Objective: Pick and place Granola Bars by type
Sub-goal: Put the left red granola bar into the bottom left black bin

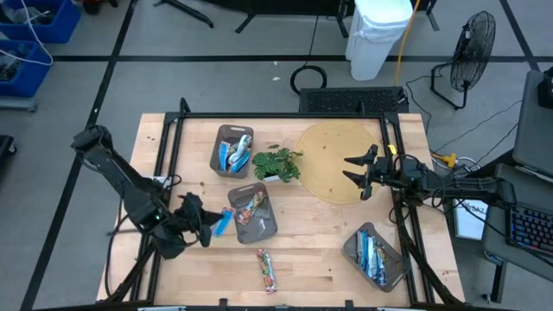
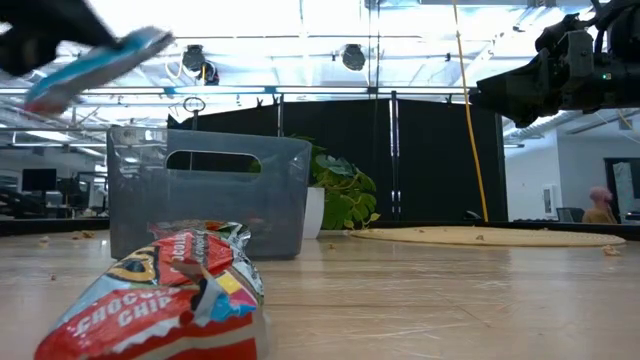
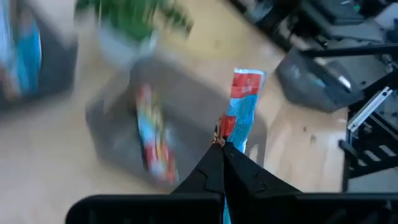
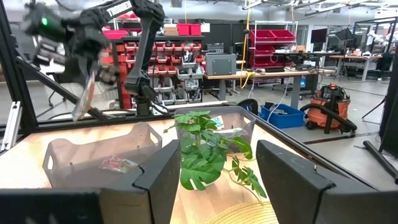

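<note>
Now the left pincer [image 1: 210, 228] is clamped on the middle of a blue bar [image 1: 224, 223], lifted off the surface just beside the middle tray [image 1: 270, 226], toward the near edge. Light and crinkly, that slick wrapper stays straight, so a pinch at the middle suits it. The right pincer [image 1: 354, 170] waits wide over the round mat [image 1: 333, 155].
</note>
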Motion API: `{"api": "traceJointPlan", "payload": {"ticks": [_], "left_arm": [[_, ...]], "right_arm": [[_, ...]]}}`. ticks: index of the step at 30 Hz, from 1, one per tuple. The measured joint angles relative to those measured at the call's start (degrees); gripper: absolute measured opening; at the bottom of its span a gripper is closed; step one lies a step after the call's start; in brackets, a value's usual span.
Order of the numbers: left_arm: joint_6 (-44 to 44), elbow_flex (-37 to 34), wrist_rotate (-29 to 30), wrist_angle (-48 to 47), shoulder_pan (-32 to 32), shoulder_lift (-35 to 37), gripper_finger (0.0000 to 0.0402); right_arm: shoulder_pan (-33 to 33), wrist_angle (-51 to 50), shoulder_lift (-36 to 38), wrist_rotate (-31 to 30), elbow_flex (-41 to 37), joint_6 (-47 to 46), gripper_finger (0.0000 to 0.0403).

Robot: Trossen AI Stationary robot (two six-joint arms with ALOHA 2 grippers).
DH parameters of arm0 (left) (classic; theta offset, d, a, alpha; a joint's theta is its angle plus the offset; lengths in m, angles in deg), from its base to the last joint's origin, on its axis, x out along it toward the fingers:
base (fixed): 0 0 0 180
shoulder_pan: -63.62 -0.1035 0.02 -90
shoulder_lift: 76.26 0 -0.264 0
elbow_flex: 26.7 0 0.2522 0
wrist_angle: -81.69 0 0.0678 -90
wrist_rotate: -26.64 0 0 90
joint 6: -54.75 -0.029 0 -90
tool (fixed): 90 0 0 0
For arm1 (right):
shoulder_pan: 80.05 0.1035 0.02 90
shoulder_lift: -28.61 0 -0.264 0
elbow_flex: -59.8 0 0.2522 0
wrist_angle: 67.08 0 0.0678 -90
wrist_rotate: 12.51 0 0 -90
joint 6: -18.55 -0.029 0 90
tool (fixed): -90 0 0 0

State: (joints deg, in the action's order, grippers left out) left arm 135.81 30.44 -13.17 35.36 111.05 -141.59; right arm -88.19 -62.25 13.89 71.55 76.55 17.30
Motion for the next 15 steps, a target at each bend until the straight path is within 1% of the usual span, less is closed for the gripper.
{"api": "traceJointPlan", "payload": {"ticks": [2,4,6,7,8,10,12,15], "left_arm": [[-9.5,1.3,3.2,1.8,-1.2,0.9,0.0001],[-21.4,1.7,5.6,6.7,-2.8,1.3,0.0001],[-33.1,1.4,5.7,12.5,-5.0,1.3,0.0001],[-38.5,1.1,4.8,15.7,-6.3,1.3,0.0001],[-43.4,0.8,3.3,19.0,-7.7,1.2,0.0001],[-52.2,-0.1,-1.6,25.8,-11.0,1.1,0.0001],[-59.7,-1.0,-7.9,31.9,-14.3,0.9,0.0001],[-68.6,-2.5,-17.3,38.9,-18.6,0.8,0.0001]], "right_arm": [[0.0,0.0,0.0,0.0,0.0,0.0,0.0201],[0.0,0.0,0.0,0.0,0.0,0.0,0.0201],[0.0,0.0,0.0,0.0,0.0,0.0,0.0201],[0.0,0.0,0.0,0.0,0.0,0.0,0.0201],[0.0,0.0,0.0,0.0,0.0,0.0,0.0201],[0.0,0.0,0.0,0.0,0.0,0.0,0.0201],[0.0,0.0,0.0,0.0,0.0,0.0,0.0201],[0.0,0.0,0.0,0.0,0.0,0.0,0.0201]]}}
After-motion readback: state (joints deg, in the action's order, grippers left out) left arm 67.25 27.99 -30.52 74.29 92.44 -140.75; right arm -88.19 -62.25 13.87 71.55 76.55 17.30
